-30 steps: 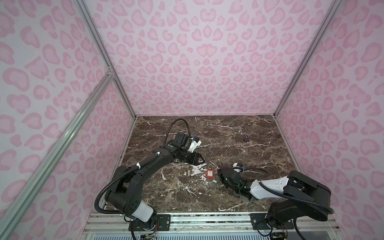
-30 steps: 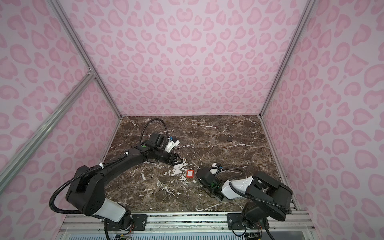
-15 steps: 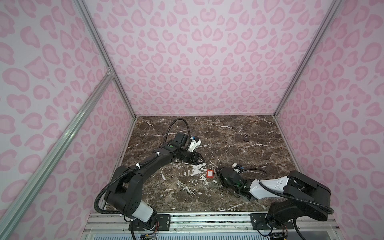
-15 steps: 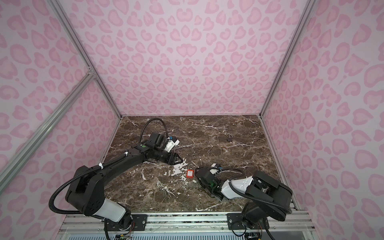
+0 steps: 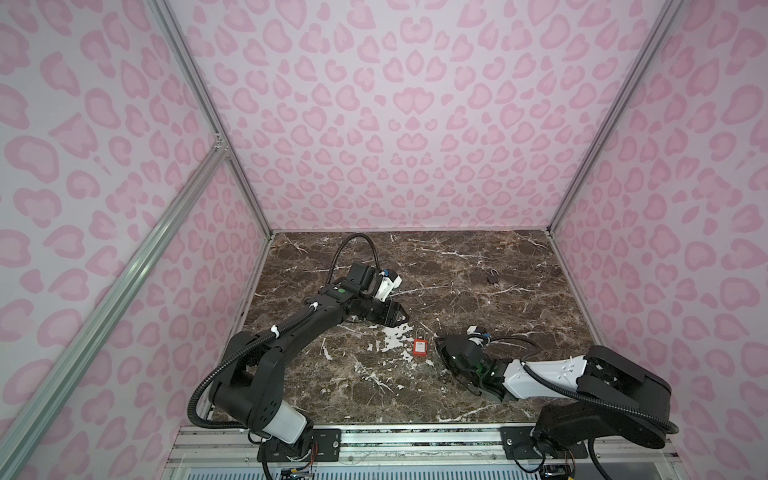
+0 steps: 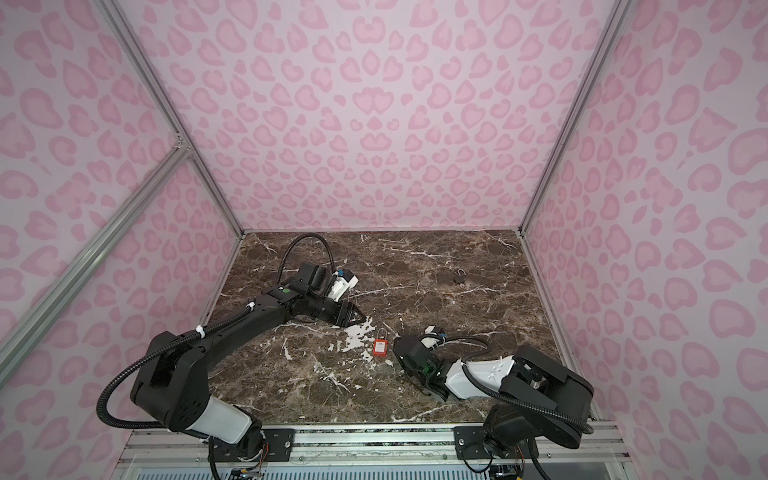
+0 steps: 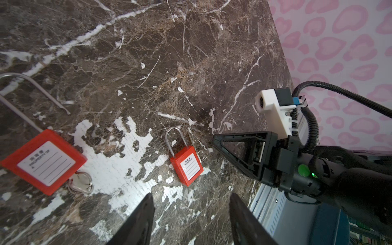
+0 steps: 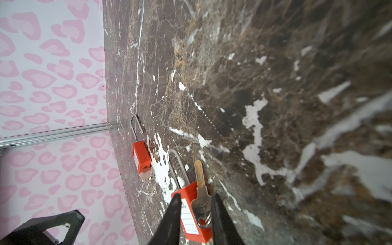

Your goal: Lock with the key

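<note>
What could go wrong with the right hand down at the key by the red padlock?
The key lies flat against the red padlock, so the right hand may pinch both or slip off. The left hand is open and apart, so the padlock could slide on the marble table.

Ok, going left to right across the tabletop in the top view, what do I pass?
left tool → red padlock → right tool → dark padlock
</note>
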`<state>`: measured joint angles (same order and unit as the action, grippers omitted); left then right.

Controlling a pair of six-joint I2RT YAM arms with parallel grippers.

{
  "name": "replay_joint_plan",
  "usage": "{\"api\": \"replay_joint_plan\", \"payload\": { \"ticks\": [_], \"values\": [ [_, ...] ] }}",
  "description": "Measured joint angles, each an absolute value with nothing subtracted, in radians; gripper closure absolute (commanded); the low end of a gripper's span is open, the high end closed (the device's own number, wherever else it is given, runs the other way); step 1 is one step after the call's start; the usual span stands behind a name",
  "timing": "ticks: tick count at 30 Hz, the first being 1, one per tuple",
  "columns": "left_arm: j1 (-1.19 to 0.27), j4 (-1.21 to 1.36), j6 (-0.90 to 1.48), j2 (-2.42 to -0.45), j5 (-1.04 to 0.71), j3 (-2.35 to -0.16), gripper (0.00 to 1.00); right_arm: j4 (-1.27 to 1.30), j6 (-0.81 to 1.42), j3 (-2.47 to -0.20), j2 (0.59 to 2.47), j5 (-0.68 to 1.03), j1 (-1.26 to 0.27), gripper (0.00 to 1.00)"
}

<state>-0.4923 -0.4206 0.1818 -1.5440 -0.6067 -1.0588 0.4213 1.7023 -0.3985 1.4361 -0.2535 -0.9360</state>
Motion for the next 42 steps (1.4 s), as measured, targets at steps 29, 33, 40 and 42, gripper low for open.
{"api": "replay_joint_plan", "payload": {
  "ticks": [29,33,40,42],
  "values": [
    [-0.492,-0.421,0.182,-1.546,-0.613,-1.055,0.42,0.548,1.594,-0.448,1.539,-0.104,-0.904,0.67],
    [-0.492,-0.421,0.182,-1.539,-0.612,-1.053,0.42,0.562,1.595,-0.448,1.549,-0.096,-0.902,0.64],
    [-0.492,-0.419,0.182,-1.536,-0.612,-1.042,0.42,0.577,1.615,-0.435,1.553,-0.089,-0.901,0.64],
    [-0.492,-0.418,0.182,-1.534,-0.612,-1.041,0.42,0.578,1.617,-0.432,1.553,-0.089,-0.901,0.64]
  ]
}}
